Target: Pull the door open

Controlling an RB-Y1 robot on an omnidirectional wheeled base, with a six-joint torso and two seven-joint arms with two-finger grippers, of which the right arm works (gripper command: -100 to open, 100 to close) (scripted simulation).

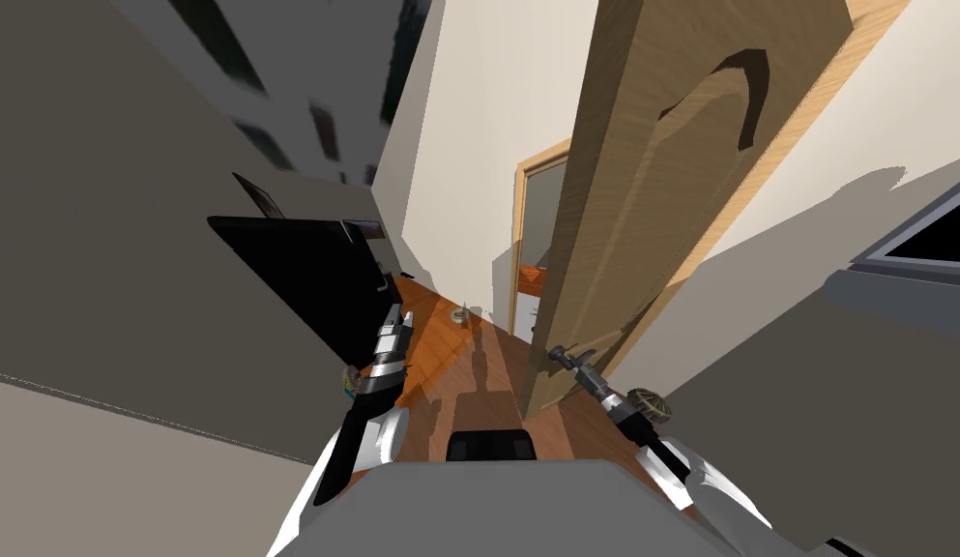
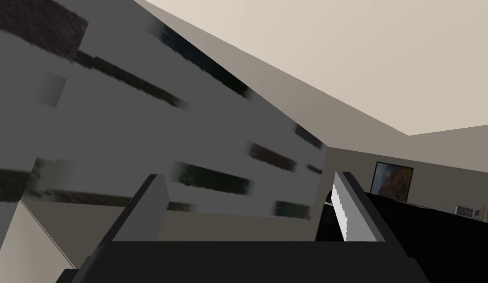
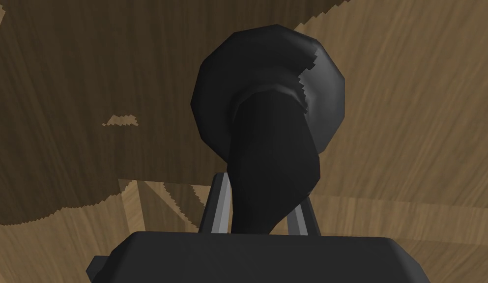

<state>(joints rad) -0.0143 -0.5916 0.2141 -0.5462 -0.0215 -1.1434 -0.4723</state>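
Right pincer [image 3: 261, 196] closed on black lever handle [image 3: 272, 162], blades pressing its sides; tips partly hidden, so grip depth uncertain. Tan wood-grain door [image 1: 661, 174] stands ajar ahead-right. Judged: stiff, heavy slab, swings on hinges; smooth lever could slip, so hold mid-lever. Head view gives the door's angle; wrist view gives contact. Left pincer [image 2: 250, 176] open, idle at left.

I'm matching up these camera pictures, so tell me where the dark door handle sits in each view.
Head view: the door handle is low on the edge of the wooden door, at the right gripper.
Right wrist view: centre, its dark lever clamped between that gripper's fingers.
Left wrist view: the left gripper, open, points away from the door.
Shared landmark: the door's wood grain behind the handle.
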